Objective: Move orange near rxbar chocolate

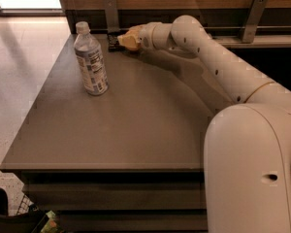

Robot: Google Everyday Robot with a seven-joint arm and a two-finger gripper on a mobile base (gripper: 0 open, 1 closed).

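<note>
My gripper [128, 40] is stretched out to the far back edge of the table, low over the surface. It is shut on the orange [132, 34], of which only a rounded yellow-orange patch shows between the fingers. The rxbar chocolate [112, 44] is a small flat dark wrapper lying at the table's back edge. It sits just left of the gripper tip, almost touching it. My white arm [218, 62] reaches in from the right.
A clear water bottle [90, 59] with a white cap stands upright on the table's [116, 130] left part, in front and to the left of the bar. A wooden wall with metal brackets [111, 13] runs behind the table. Floor lies to the left.
</note>
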